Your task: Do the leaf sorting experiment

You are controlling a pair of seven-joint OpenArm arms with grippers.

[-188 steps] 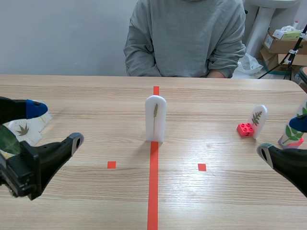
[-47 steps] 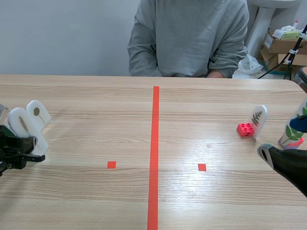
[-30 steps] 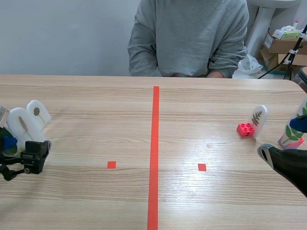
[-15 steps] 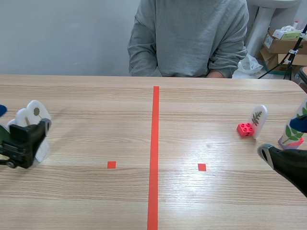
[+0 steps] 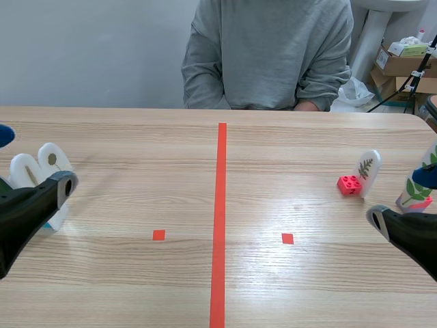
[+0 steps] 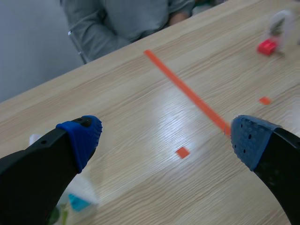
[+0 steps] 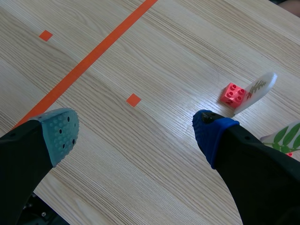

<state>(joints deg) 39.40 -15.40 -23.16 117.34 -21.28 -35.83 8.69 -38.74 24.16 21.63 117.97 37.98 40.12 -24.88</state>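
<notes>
The left end effector (image 6: 166,136) is spread wide at the tabletop's (image 5: 307,287) nine o'clock, just beside two white leaf cards (image 5: 49,158). The right end effector (image 7: 136,126) is also spread wide, at four o'clock. At three o'clock a sprig card (image 5: 368,169) touches a red brick (image 5: 349,184), with a green-leaf card (image 5: 415,190) near it.

Scene view: low at 6 o'clock, facing 12 across the table (image 5: 136,287) toward a seated person (image 5: 270,55); the widest view.
Left wrist view: close over the 9 o'clock side, facing about 2 o'clock.
Right wrist view: over the 3 o'clock side, tilted steeply down, facing about 11.
Shared by all three: centre tape line (image 5: 220,205), red brick (image 5: 349,184), leaf card (image 5: 367,171).
</notes>
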